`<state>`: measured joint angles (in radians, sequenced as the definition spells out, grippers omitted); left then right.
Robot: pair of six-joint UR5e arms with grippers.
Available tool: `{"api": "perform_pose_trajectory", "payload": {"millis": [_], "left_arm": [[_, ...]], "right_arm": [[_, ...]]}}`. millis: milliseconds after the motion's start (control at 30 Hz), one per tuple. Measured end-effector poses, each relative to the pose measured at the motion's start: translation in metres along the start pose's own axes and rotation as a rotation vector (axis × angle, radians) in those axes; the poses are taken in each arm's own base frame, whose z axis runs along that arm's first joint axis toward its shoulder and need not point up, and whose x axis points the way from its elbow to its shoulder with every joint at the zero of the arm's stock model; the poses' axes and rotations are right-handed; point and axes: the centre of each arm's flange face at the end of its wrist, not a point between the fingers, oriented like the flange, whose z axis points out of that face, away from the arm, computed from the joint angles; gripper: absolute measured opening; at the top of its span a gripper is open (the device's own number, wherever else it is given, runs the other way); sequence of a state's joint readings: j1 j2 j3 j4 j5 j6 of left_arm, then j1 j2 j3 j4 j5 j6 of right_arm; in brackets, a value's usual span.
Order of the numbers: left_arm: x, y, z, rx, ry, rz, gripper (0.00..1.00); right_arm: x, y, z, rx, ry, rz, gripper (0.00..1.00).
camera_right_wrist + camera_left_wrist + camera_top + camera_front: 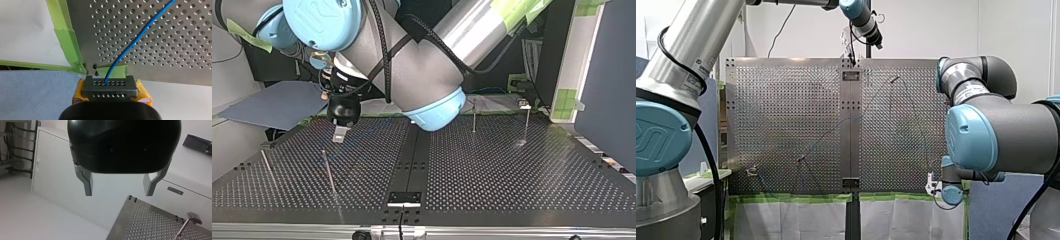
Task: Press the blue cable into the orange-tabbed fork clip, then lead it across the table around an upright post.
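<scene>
My right gripper (110, 88), clenched on the thin blue cable (130, 45) trailing toward one o'clock, probably needed to draw it taut and low, while my left gripper (117, 186) hung released.

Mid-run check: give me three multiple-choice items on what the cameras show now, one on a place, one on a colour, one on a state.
1. Where is my left gripper?
A) resting on the middle of the table
B) raised clear of the table
C) closed around a post

2. The tape along the table's edge is:
A) red
B) green
C) white

3. The jaws of my right gripper are:
A) open and empty
B) shut on a post
C) shut on the blue cable

Answers: 1 B, the left wrist view shows it in the air, with the table's corner ahead of it. 2 B, the right wrist view shows it green. 3 C, the cable runs out from between them.
</scene>
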<state>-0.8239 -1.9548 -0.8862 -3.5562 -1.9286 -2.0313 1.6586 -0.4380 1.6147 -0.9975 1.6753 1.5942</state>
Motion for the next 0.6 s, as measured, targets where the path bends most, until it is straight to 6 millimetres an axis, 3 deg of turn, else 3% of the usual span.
{"api": "perform_pose_trajectory", "payload": {"millis": [233,367,600], "left_arm": [[0.009,-0.005,0.004,0.014,0.000,0.024,1.00],[0.031,-0.010,0.015,0.026,0.024,0.036,1.00],[0.053,-0.005,0.021,0.010,0.052,0.050,1.00]], "right_arm": [[0.000,0.000,0.000,0.000,0.000,0.000,0.00],[0.000,0.000,0.000,0.000,0.000,0.000,0.00],[0.000,0.001,0.000,-0.002,0.000,0.001,0.00]]}}
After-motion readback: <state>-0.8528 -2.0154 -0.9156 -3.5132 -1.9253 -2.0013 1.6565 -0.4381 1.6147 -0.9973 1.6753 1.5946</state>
